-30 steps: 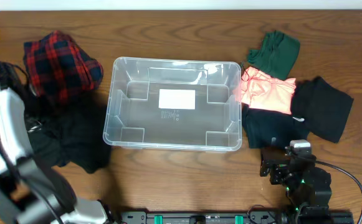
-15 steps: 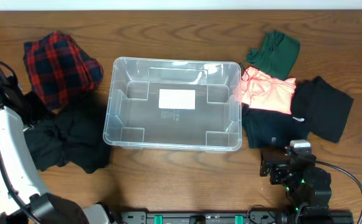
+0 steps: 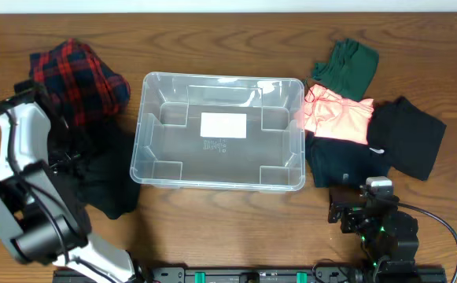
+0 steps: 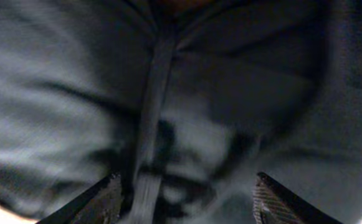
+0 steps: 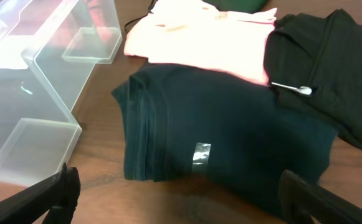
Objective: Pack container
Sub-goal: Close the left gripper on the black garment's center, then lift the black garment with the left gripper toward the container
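Note:
The clear container (image 3: pixel 220 134) stands empty in the middle of the table, its white label (image 3: pixel 223 125) showing through the bottom. My left arm (image 3: pixel 22 149) reaches over a crumpled black garment (image 3: pixel 102 177) left of the container. In the left wrist view dark cloth (image 4: pixel 187 93) fills the frame, very close and blurred. My left gripper (image 4: pixel 188 182) is open just above it, its fingers wide apart. My right gripper (image 5: pixel 177 177) is open low over the wood, in front of a folded dark teal garment (image 5: pixel 218 137). The container's corner (image 5: pixel 50 81) is to its left.
A red plaid garment (image 3: pixel 79 79) lies at the back left. Right of the container lie a green garment (image 3: pixel 346 64), a pink one (image 3: pixel 338 116), the dark teal one (image 3: pixel 342 165) and a black one (image 3: pixel 409 137) with a zip pull (image 5: pixel 304 90).
My left arm has come down closer to the black garment, and its jaws have opened. The right arm and all garments have stayed put.

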{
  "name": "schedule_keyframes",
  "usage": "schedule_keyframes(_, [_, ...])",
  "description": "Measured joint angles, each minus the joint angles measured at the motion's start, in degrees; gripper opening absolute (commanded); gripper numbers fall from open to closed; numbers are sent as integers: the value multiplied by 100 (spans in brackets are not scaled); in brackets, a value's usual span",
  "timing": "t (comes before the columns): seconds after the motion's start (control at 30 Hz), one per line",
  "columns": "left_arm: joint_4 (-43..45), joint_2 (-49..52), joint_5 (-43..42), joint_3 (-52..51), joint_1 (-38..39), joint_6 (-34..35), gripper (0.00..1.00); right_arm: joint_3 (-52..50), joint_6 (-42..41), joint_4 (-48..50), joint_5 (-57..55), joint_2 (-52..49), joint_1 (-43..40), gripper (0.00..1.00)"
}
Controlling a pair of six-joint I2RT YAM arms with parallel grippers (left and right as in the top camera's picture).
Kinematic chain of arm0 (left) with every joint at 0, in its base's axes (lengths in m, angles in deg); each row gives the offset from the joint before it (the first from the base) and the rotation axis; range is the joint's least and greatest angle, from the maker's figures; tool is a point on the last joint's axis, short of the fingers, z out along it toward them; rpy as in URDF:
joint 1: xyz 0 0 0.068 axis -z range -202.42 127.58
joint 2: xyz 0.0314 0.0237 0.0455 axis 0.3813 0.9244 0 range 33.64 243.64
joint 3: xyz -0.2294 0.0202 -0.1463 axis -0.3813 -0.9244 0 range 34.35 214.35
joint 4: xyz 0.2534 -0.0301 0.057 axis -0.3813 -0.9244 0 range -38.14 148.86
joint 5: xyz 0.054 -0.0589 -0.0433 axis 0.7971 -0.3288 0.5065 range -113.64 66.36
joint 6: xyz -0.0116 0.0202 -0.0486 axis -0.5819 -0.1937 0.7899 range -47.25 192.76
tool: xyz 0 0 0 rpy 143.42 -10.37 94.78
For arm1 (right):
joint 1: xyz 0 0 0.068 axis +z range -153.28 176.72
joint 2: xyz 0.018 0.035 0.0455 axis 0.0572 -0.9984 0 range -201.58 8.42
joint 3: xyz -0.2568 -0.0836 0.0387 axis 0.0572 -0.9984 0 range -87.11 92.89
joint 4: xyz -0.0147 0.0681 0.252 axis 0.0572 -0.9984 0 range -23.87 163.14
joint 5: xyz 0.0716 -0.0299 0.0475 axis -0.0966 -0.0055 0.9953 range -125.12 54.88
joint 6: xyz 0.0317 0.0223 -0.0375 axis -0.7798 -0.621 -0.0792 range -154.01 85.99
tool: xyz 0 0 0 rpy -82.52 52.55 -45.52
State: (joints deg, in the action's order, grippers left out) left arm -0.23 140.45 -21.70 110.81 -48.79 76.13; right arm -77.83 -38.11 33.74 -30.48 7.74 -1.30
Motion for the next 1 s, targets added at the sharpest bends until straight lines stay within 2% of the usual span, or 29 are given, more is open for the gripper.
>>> schedule_keyframes(0.07, [81,258,44,0,-2,0,55,0,0,0,0,0,0,99])
schedule_keyframes(0.13, [120,431,142,28,-2,0,40,0,0,0,0,0,0,99])
schedule_keyframes(0.17, [125,501,216,66,-2,13,29,0,0,0,-2,0,0,99])
schedule_keyframes(0.23, [127,599,310,125,-4,-22,19,0,0,0,0,0,0,99])
schedule_keyframes(0.27, [136,662,358,155,-11,2,6,0,0,0,0,0,0,99])
schedule_keyframes(0.73, [-227,595,407,289,-17,-20,6,0,0,0,0,0,0,99])
schedule_keyframes(0.87, [-332,-26,295,247,-17,-20,6,0,0,0,0,0,0,99])
schedule_keyframes(1.0, [-332,-1121,382,254,-13,-20,6,0,0,0,0,0,0,99])
